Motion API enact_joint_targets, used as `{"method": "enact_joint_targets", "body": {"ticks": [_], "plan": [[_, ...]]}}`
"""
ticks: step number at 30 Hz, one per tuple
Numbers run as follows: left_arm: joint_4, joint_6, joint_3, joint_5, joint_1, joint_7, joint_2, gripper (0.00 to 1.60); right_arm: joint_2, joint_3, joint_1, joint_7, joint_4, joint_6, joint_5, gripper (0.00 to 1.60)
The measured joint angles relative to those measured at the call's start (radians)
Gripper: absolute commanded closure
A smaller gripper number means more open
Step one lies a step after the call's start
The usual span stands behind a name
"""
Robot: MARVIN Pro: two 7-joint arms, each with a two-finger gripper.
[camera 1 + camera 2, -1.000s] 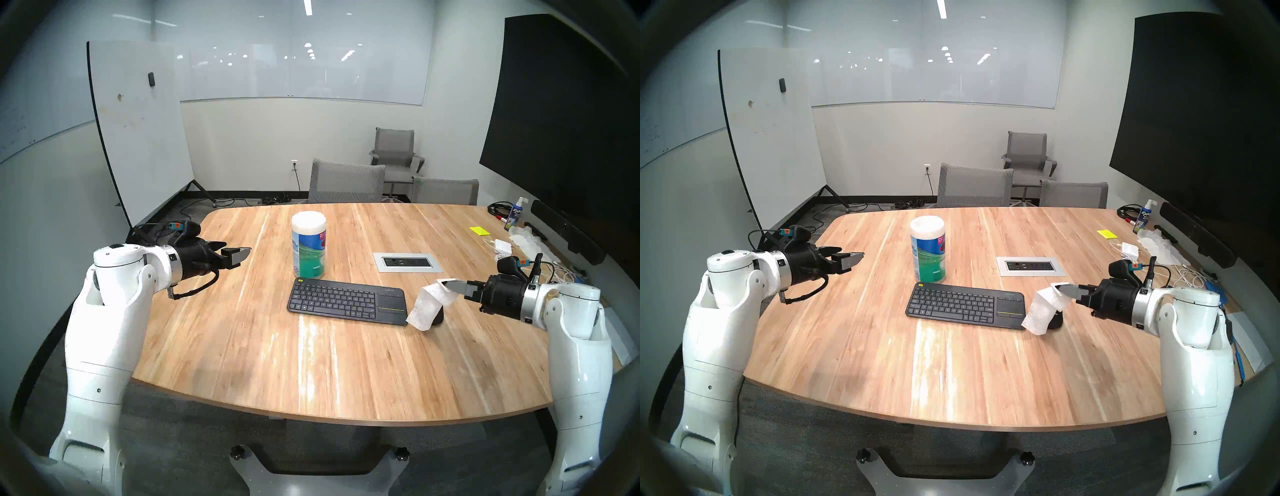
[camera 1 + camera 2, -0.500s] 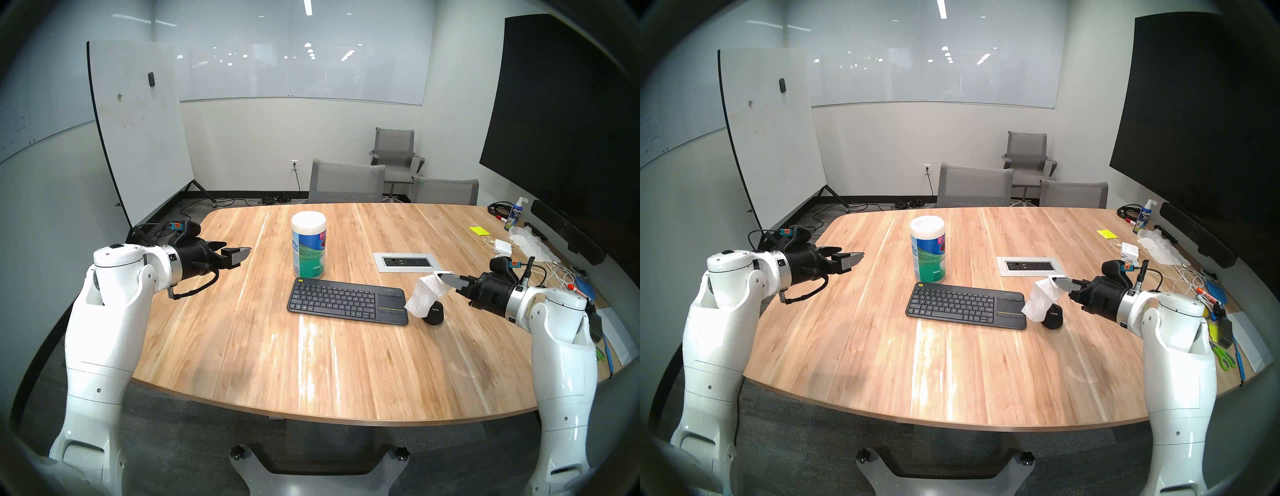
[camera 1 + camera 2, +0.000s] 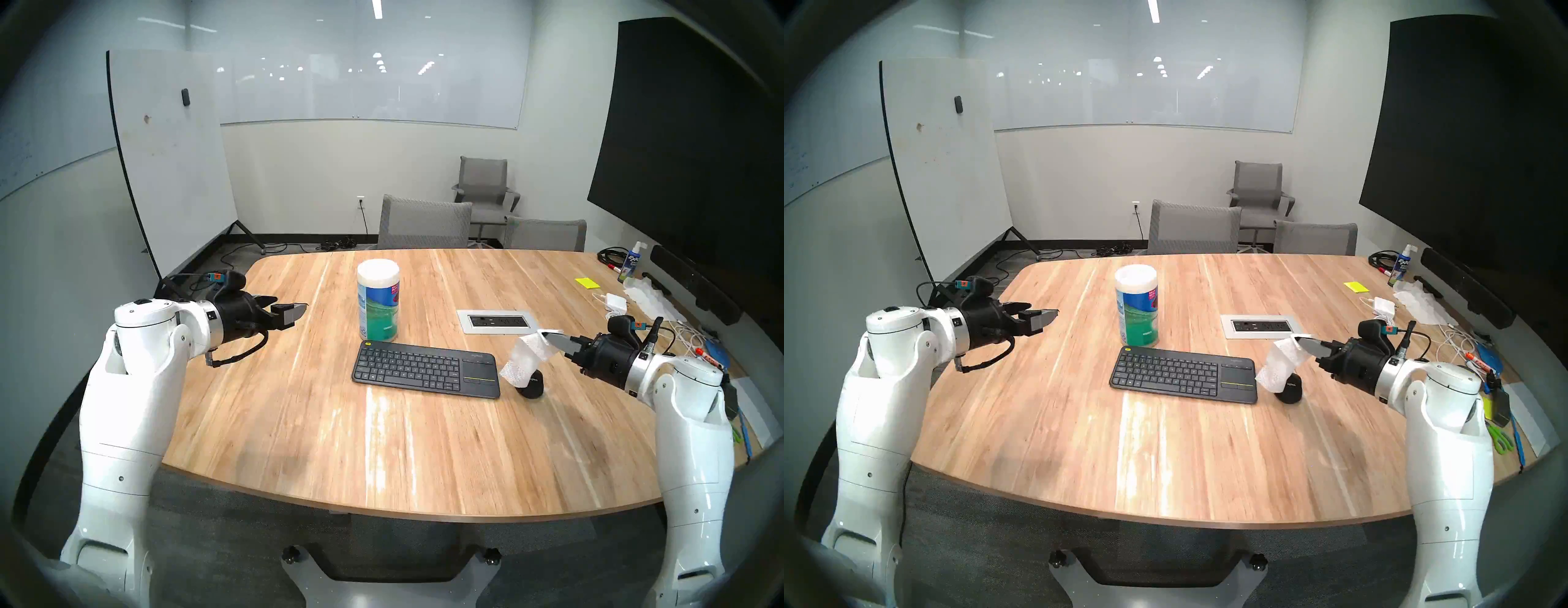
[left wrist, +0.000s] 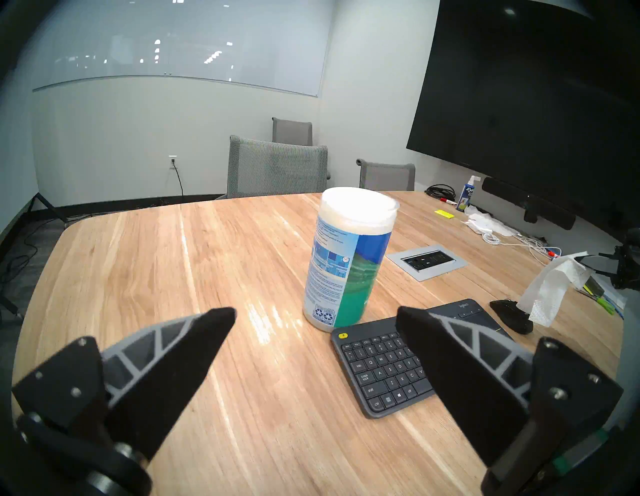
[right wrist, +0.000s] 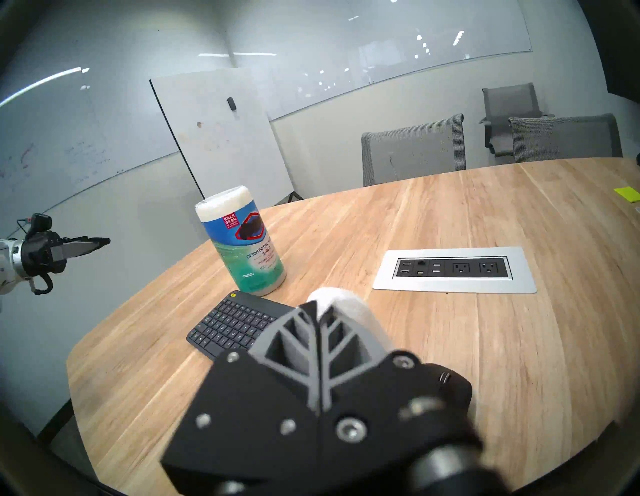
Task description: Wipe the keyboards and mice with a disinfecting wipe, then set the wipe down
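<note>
Two grippers in view, both raised over the bench. Left gripper idle at the near-left edge, jaws wide apart, nothing between them. Right gripper at the near-right, jaws together and clamped on the top edge of the wipe.

Wipe judged thin, soft and very light: hangs limp below the jaws in a loose fold, no stiffness to press with unless bunched or laid flat under the fingertips. Pinch near an edge holds well enough; likely to drag and fold when rubbed. Lower corner hangs in front of the mouse; contact or a small gap cannot be told.

Mouse small, rounded, smooth-shelled: judged light enough to slide under a wipe stroke, so light downward pressure advised. Sits just right of the keyboard, below and left of the right jaws.

Keyboard flat, stiff, low; lies mid-bench, touchpad end nearest the wipe. Keys probably catch cloth.

Canister upright just behind the keyboard's left end. Socket plate farther back, right.
</note>
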Motion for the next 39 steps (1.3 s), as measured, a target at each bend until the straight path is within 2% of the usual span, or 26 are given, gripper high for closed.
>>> {"method": "enact_joint_targets", "body": {"ticks": [39], "plan": [[0.0, 0.0, 0.0, 0.0, 0.0, 0.0, 0.0, 0.0, 0.019, -0.005, -0.001, 0.031, 0.024, -0.008, -0.018, 1.6]]}}
